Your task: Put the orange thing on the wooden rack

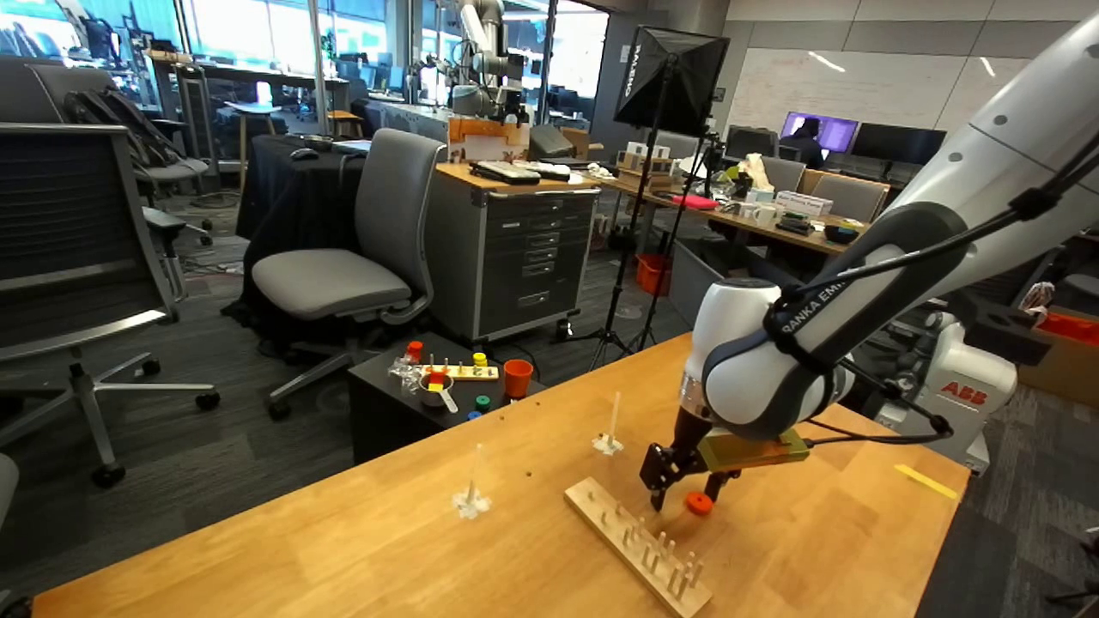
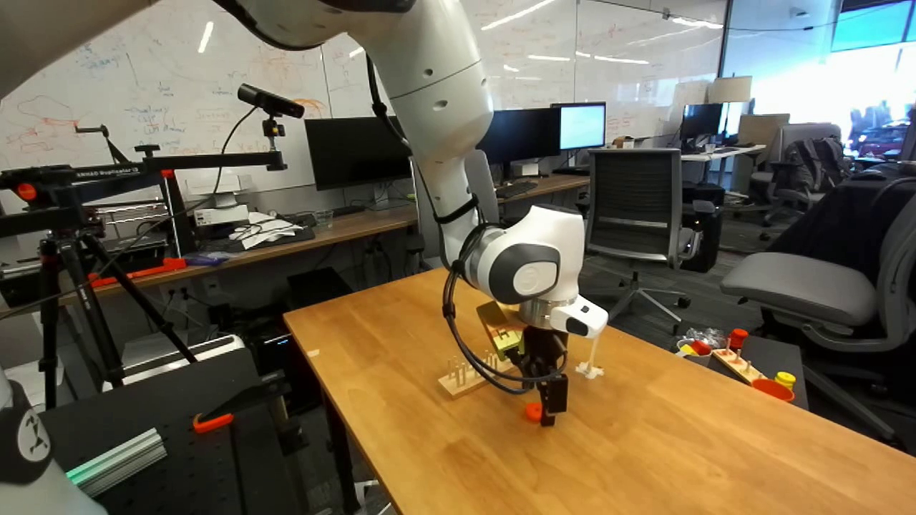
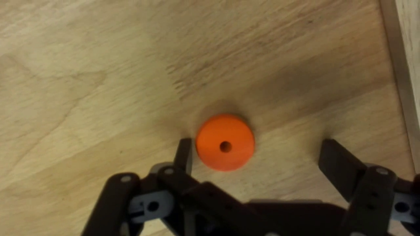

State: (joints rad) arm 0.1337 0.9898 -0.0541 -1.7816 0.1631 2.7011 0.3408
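The orange disc point(image 1: 699, 503) is a small round piece with a centre hole. It lies flat on the wooden table and also shows in an exterior view point(image 2: 533, 411) and in the wrist view point(image 3: 226, 157). The wooden rack point(image 1: 614, 530) is a light board with several upright pegs; it also shows in an exterior view point(image 2: 469, 385), and its edge is at the right of the wrist view point(image 3: 410, 19). My gripper point(image 1: 684, 498) is open and low over the table, with its fingers point(image 3: 257, 141) either side of the disc. The disc sits close to the left finger, away from the right one.
Two thin upright posts on white bases point(image 1: 608, 444) point(image 1: 471, 503) stand on the table point(image 1: 343, 532) beyond the rack. A black side table point(image 1: 386, 403) holds an orange cup point(image 1: 517, 379) and other coloured pieces. A yellow strip point(image 1: 925, 481) lies near the table's edge.
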